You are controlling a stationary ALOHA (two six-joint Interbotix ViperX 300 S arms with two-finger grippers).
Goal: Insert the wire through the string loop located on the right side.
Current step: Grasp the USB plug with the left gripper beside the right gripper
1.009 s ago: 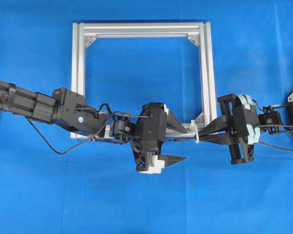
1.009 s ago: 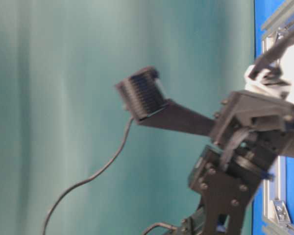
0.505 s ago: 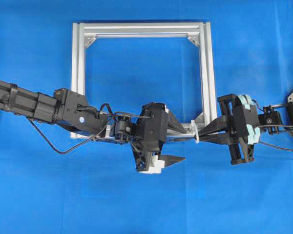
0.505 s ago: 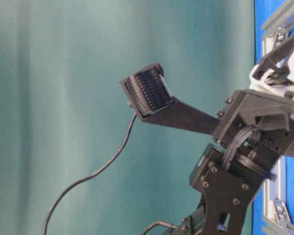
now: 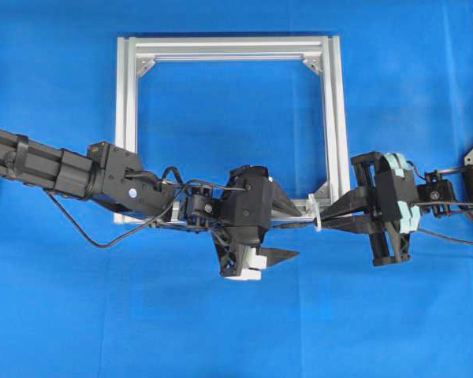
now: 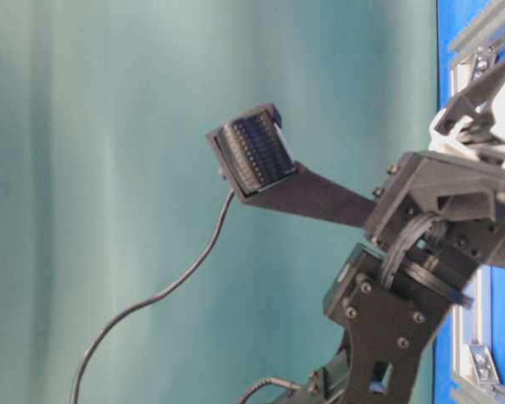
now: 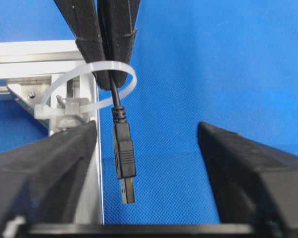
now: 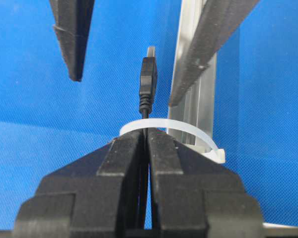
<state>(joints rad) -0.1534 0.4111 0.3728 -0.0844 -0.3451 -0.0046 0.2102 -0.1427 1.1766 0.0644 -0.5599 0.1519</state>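
Altogether: one wire (image 7: 124, 158), one string loop (image 7: 92, 87), two tools.

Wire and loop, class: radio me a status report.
Right end effector shut on the wire, plug through the string loop. Left end effector open, fingers flanking plug, no contact. Nothing in the way.

The counter (image 5: 63, 315) is covered in a bright blue cloth with a fine woven grain and a matt face. The frame (image 5: 221, 46) is silver aluminium, smooth, with a brushed satin sheen and grooved channels. The string loop (image 7: 120, 69) looks like translucent white plastic, smooth and faintly glossy. The wire (image 7: 115, 96) has a matt black rubbery sheath; its plug (image 7: 125, 158) is moulded black plastic ending in a dull grey metal tip. The jaws' pads look like hard matt black plastic.
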